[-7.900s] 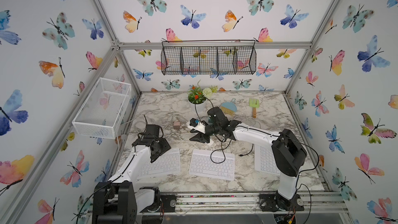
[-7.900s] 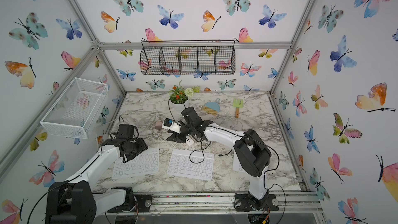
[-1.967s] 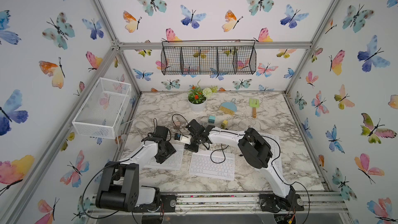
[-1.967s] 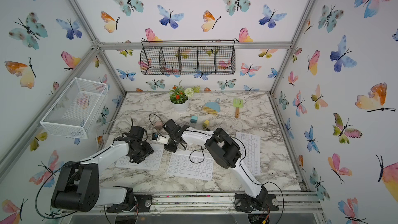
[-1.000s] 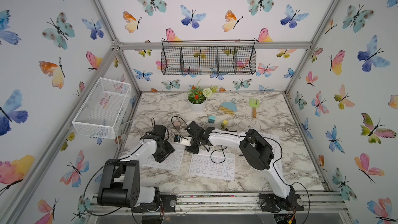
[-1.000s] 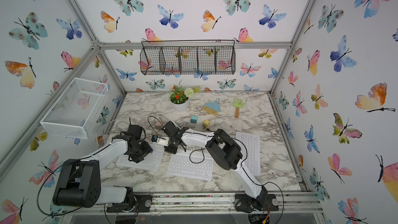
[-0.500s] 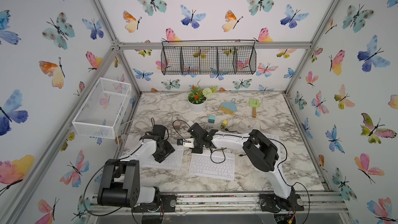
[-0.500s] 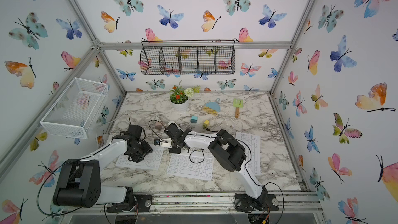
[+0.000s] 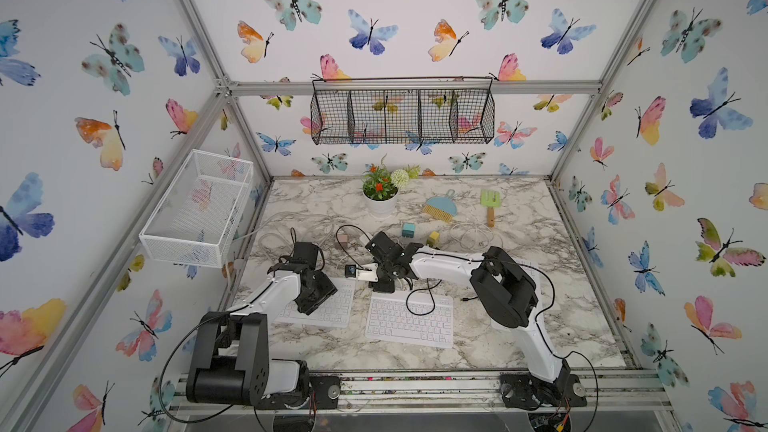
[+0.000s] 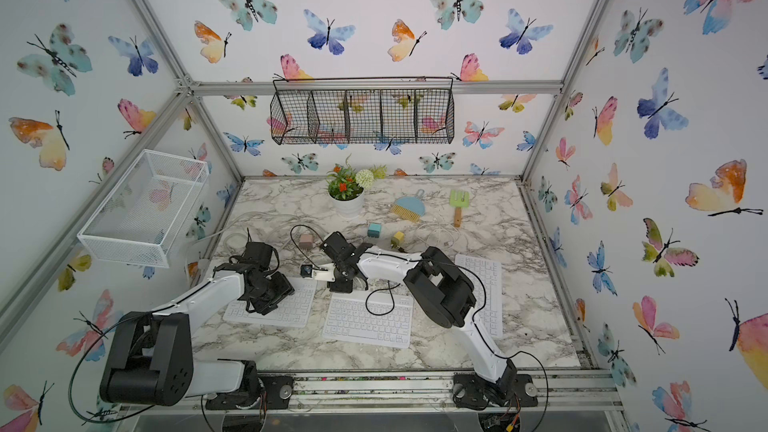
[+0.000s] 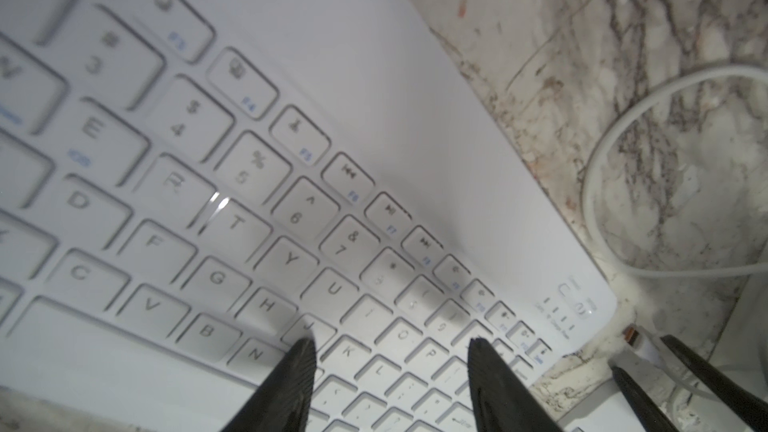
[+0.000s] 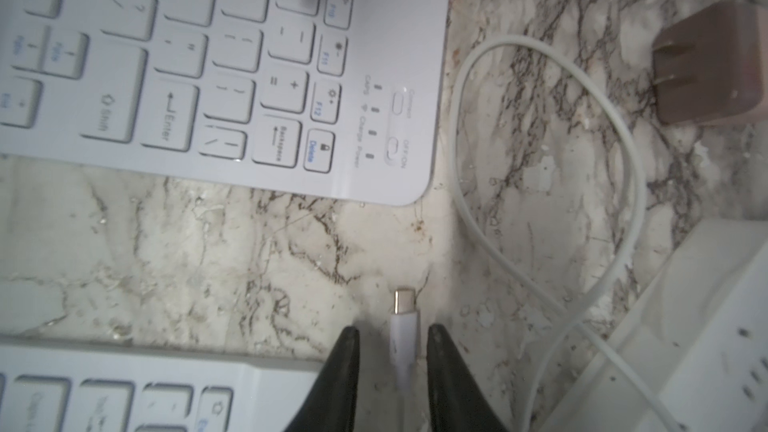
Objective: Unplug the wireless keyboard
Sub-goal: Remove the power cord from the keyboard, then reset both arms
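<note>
The wireless keyboard (image 9: 337, 314) (image 10: 291, 310), white, lies at the front left. My left gripper (image 9: 314, 293) (image 11: 390, 342) is open, and its fingertips (image 11: 300, 371) rest on the keys. The white cable's plug (image 12: 402, 312) is out of the keyboard (image 12: 291, 76). It lies on the marble a short way off the keyboard's corner. My right gripper (image 9: 384, 284) (image 12: 390, 332) is open around the plug, with a gap on each side. The left wrist view shows the plug (image 11: 636, 336) beside the right fingers (image 11: 706, 380).
A second white keyboard (image 9: 409, 324) (image 12: 124, 388) lies just in front of the right gripper, and a third (image 10: 486, 284) lies under the right arm. A white power strip (image 12: 685, 347) and a pink charger (image 12: 715, 68) sit near the looping cable (image 12: 623, 184). Blocks, toys and a plant pot (image 9: 380, 201) stand behind.
My right gripper has come down toward the table, and its jaws are narrower than before but now opening around the plug. The left gripper has stayed on the keys.
</note>
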You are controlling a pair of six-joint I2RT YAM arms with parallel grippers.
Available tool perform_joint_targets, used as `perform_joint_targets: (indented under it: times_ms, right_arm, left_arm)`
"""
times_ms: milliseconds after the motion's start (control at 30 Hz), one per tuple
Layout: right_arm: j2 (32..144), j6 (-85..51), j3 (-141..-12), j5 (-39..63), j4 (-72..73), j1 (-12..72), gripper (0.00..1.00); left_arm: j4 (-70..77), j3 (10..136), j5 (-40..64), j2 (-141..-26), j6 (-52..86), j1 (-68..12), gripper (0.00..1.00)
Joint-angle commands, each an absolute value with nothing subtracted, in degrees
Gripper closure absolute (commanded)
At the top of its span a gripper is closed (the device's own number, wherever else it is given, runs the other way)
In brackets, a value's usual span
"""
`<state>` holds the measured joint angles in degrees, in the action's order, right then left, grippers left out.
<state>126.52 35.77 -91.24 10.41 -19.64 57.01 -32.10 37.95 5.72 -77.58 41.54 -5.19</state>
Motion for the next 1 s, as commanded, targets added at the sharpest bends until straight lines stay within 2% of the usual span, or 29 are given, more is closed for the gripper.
perform_joint_targets:
  times_ms: [0, 233, 500, 567, 633, 667, 833, 967]
  right_arm:
    - [123.2, 31.1, -90.2, 12.9, -17.9, 57.0, 0.63]
    - [116.4, 23.6, -88.9, 15.4, -9.0, 55.9, 0.53]
    - [106.2, 12.3, -81.4, 6.7, -1.7, 49.4, 0.21]
    - [102.8, 10.7, -77.3, 3.8, 1.2, 46.5, 0.13]
    - [99.2, 9.2, -73.5, 1.9, 2.8, 42.3, 0.08]
    - [97.9, 8.2, -72.2, 1.4, 3.1, 40.4, 0.06]
    - [89.8, 2.3, -63.0, 0.0, 7.6, 28.0, 0.02]
    - [85.3, 0.6, -55.5, -7.8, 12.8, 22.1, 0.02]
  left_arm:
    - [-32.6, 36.7, 3.4, -77.2, 39.4, -4.0, 0.37]
    - [-31.0, 44.1, 7.0, -70.0, 35.6, -4.2, 0.33]
    - [-16.9, 48.7, 7.0, -68.1, 27.1, -4.3, 0.2]
    - [-13.1, 49.1, 5.1, -68.6, 24.4, -4.3, 0.14]
    - [-7.3, 48.3, 3.2, -68.8, 22.0, -4.4, 0.03]
    - [-4.4, 47.8, 3.0, -69.0, 20.9, -4.4, 0.0]
    - [5.5, 47.4, -1.1, -74.0, 14.8, -4.2, 0.02]
    - [14.8, 42.6, -8.7, -75.8, 13.0, -4.0, 0.02]
